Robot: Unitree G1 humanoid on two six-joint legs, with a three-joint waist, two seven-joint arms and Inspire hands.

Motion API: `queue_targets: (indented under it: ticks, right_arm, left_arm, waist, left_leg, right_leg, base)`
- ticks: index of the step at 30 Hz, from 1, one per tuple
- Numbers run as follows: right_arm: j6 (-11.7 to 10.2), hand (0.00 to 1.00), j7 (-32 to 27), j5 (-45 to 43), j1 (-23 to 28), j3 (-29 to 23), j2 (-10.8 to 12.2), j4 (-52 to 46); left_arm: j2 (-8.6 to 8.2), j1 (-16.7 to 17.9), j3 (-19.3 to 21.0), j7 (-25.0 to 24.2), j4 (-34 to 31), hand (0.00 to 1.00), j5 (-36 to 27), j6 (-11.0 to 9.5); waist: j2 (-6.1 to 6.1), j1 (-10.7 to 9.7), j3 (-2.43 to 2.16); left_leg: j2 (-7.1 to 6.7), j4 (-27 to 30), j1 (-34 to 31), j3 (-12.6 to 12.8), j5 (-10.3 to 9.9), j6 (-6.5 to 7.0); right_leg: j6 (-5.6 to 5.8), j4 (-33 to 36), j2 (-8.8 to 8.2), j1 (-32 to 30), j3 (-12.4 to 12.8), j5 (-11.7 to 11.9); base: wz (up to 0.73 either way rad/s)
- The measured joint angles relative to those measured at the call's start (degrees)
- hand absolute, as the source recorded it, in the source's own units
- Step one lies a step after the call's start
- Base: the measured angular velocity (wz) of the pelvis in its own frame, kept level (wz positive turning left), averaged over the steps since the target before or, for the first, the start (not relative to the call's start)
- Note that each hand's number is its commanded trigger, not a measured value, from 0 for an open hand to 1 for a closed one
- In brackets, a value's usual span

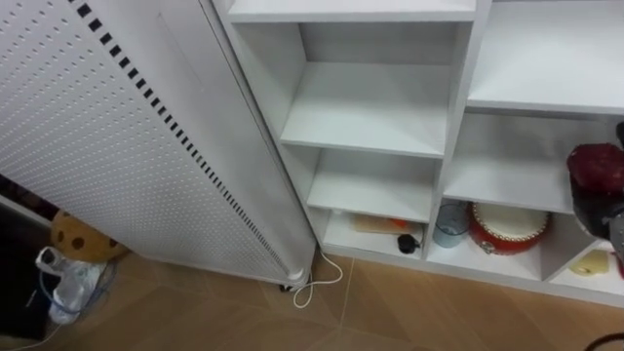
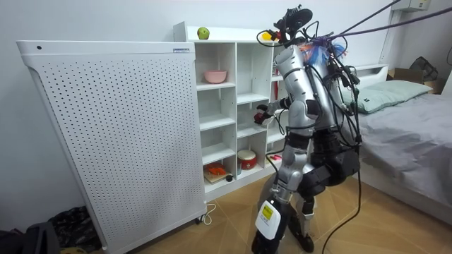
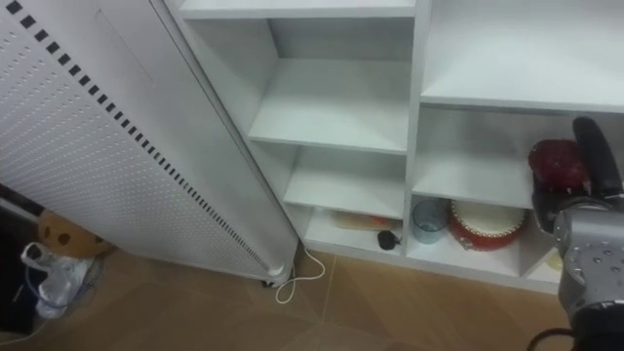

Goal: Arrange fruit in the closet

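Before the closet [image 1: 370, 107], facing its open shelves, the robot stands upright on the wood floor (room view).

Right hand [image 3: 593, 164]: fingers curled round 1 dark red fruit [image 3: 554, 164]. It is held at the front of the closet's middle column, level with the shelf above the bottom row. The fruit is in the hand; cannot tell whether it touches the shelf edge.

Closet bottom row, below the fruit:
- 1 red round tin [image 1: 509, 229] with a pale lid.
- 1 bluish cup [image 1: 450, 222] in the same compartment, just beside the tin, on the side of the closet's upright divider.
- Next compartment toward the closet's left side: flat board [image 1: 375, 224] with something orange on it, and a small black item [image 1: 408, 244] at the front lip.

Closet top: 1 green apple [image 2: 203, 33] and 1 yellow object [image 2: 266, 35], too small to identify.

Upper shelf of the closet's left column: 1 pink bowl [image 2: 215, 76].

Against the closet's left side stands a white perforated panel [image 1: 127, 146]. A white cable [image 1: 317, 283] lies looped on the floor at the closet's lower left corner.
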Motion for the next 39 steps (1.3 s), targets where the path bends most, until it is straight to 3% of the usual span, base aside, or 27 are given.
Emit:
queue_targets:
  ticks: [15, 27, 32, 39]
  right_arm:
    - [-0.01, 0.00, -0.80, 0.85, 0.00, -0.08, -0.94, -0.02]
    - [0.01, 0.00, -0.20, 3.74, 0.41, -0.57, -0.99, 0.65]
    - [0.17, 0.00, -0.19, 4.39, 0.43, -0.50, -0.97, 0.76]
    - [1.32, 0.00, 0.09, 4.51, 1.56, 0.23, -0.73, 3.98]
  left_arm:
    - [0.01, 2.35, 0.09, 1.43, -1.26, 0.00, 0.18, -0.40]
    - [0.02, 2.78, 0.09, 0.36, -0.93, 0.00, 1.00, -0.34]
    - [0.02, 2.79, 0.08, 0.29, -0.91, 0.00, 1.01, -0.30]
    - [-0.01, 1.78, -0.02, -1.50, 0.18, 0.00, 0.95, 0.28]
  waist:
    - [0.62, 0.09, -0.10]
    - [0.68, 0.17, -0.06]
    - [0.61, 0.20, -0.03]
    - [-0.47, 0.09, 0.65]
  left_leg:
    - [-0.05, -0.10, 1.14, 0.13, -0.07, 0.03]
    - [-0.08, -2.39, 5.62, 0.75, -0.13, -0.08]
    - [0.81, -2.60, 5.90, 1.19, -0.12, -0.10]
    - [1.09, -3.69, 10.21, 1.59, -0.19, -0.11]
  right_leg:
    - [0.12, 0.10, -0.03, 0.95, 0.27, -0.28]
    - [0.17, -1.27, 0.02, 4.79, 0.34, -0.30]
    - [0.05, -2.10, 0.98, 5.31, 0.19, 0.06]
    - [0.42, -3.38, 1.41, 9.49, 0.35, -0.06]
  base:
    - [0.00]
    - [0.00]
    - [-0.03]
    - [-0.04]
